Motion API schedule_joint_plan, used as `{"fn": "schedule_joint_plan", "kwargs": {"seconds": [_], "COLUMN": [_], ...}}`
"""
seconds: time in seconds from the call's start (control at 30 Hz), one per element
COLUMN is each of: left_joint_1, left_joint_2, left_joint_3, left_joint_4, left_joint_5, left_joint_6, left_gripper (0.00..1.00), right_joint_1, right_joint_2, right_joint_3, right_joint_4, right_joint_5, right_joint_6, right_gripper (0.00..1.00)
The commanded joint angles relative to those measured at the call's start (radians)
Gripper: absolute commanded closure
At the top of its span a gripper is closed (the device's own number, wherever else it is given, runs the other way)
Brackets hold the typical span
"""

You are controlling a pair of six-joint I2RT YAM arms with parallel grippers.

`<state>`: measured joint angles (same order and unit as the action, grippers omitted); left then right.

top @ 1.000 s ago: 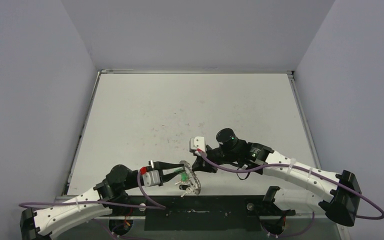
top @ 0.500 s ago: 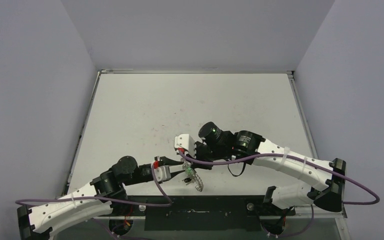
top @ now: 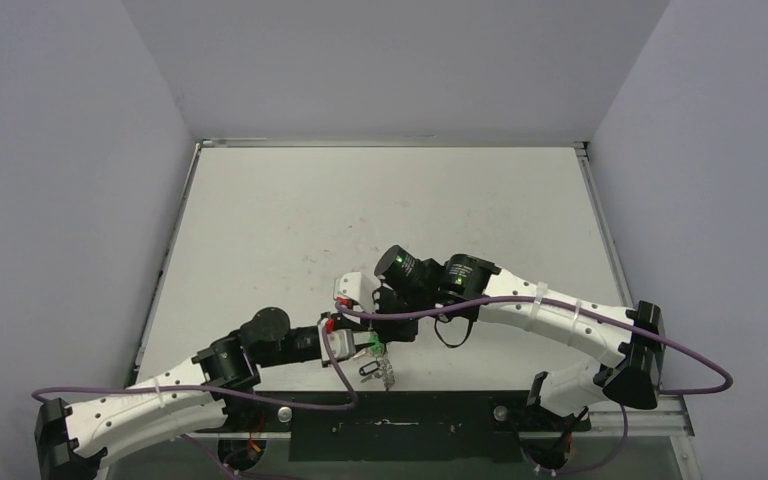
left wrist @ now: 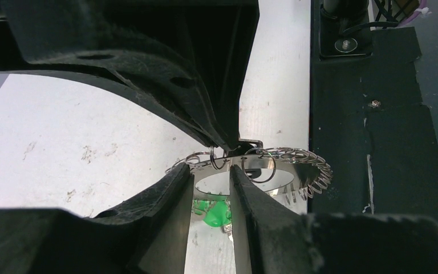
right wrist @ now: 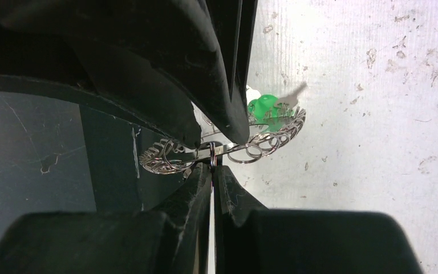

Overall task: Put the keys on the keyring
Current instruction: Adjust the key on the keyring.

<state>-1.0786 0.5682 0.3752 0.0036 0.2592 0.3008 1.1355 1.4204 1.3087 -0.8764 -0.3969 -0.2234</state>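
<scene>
The keyring (top: 384, 368) hangs well above the table at the near edge, a lacy silver hoop (left wrist: 296, 165) seen almost edge-on from above. My right gripper (right wrist: 212, 165) is shut on a thin wire loop of its rim (right wrist: 245, 149); its fingers (left wrist: 219, 123) come in from above in the left wrist view. My left gripper (left wrist: 212, 171) faces it, jaws apart on either side of that same stretch of rim, pinching nothing. A green-headed key (left wrist: 219, 216) dangles under the hoop (right wrist: 262, 107), with a silver blade (right wrist: 293, 92) beside it. Other keys are not clear.
The two wrists (top: 360, 330) nearly touch, with purple cables looping round them. A black strip (top: 400, 425) runs along the table's near edge right below the hoop. The white tabletop (top: 380, 220) stretches away behind, walled on three sides.
The right arm has swung left while its gripper stayed by the left one at the hoop. The hoop has stayed nearly edge-on. The left jaws have widened off it.
</scene>
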Motion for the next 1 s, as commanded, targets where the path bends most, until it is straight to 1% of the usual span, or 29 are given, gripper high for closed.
{"fn": "schedule_joint_plan", "kwargs": {"seconds": [0.0,0.27,0.33,0.37,0.4,0.43,0.5,0.57,0.63,0.67,0.8,0.87,0.9,0.97], "left_joint_1": [-0.003,-0.003,-0.003,-0.003,-0.004,-0.003,-0.003,-0.003,-0.003,-0.003,-0.003,-0.004,-0.003,-0.003], "left_joint_2": [0.028,0.078,0.089,0.094,0.097,0.097,0.096,0.085,0.068,0.056,0.01,-0.014,-0.022,-0.037], "left_joint_3": [0.027,0.021,0.023,0.024,0.024,0.025,0.022,0.012,-0.009,-0.02,-0.077,-0.106,-0.123,-0.147], "left_joint_4": [0.08,0.146,0.155,0.157,0.158,0.156,0.155,0.162,0.184,0.205,0.292,0.336,0.36,0.404], "left_joint_5": [0.027,0.055,0.062,0.065,0.068,0.07,0.071,0.066,0.058,0.054,0.04,0.035,0.032,0.03], "left_joint_6": [0.004,-0.003,-0.003,-0.003,-0.004,-0.003,-0.006,-0.013,-0.026,-0.036,-0.075,-0.093,-0.1,-0.113], "left_gripper": [0.72,0.81,0.86,0.9,0.97,1.0,1.0,1.0,1.0,1.0,1.0,1.0,1.0,1.0], "right_joint_1": [0.011,0.013,0.013,0.013,0.013,0.013,0.01,0.004,-0.015,-0.026,-0.089,-0.123,-0.136,-0.155], "right_joint_2": [-0.013,-0.005,-0.003,-0.003,-0.002,-0.002,-0.007,-0.023,-0.055,-0.077,-0.208,-0.274,-0.307,-0.367], "right_joint_3": [0.038,0.04,0.04,0.04,0.038,0.039,0.033,0.022,-0.008,-0.029,-0.138,-0.213,-0.247,-0.311], "right_joint_4": [0.038,0.04,0.042,0.044,0.046,0.046,0.054,0.071,0.109,0.144,0.271,0.346,0.381,0.45], "right_joint_5": [-0.007,-0.01,-0.007,-0.005,-0.002,0.006,0.026,0.033,0.035,0.024,-0.051,-0.116,-0.144,-0.179], "right_joint_6": [0.018,0.021,0.019,0.018,0.017,0.016,0.014,0.01,0.01,0.009,0.004,0.0,-0.002,-0.019], "right_gripper": [1.0,1.0,1.0,1.0,1.0,1.0,0.99,0.92,0.78,0.73,0.57,0.48,0.45,0.44]}}
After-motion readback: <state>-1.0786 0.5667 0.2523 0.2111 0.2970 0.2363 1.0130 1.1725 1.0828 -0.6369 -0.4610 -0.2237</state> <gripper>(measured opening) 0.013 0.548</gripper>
